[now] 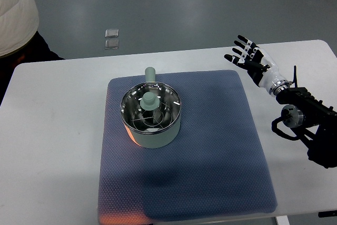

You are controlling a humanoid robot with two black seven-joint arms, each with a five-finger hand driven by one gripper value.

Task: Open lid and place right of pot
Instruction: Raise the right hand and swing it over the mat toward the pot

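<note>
A pale green pot [151,133] stands on the blue-grey mat [210,146], left of the mat's middle, its short handle [150,72] pointing away. A glass lid [151,110] with a pale green knob [148,100] sits on top of the pot. My right hand [246,55] hovers over the white table just past the mat's far right corner, fingers spread and holding nothing, well apart from the pot. Its arm [305,117] enters from the right edge. The left arm is out of sight.
The white table [52,130] carries the mat. A person in a white top [16,9] stands at the far left corner. Two small clear squares [111,38] lie on the grey floor beyond the table. The mat's right half is bare.
</note>
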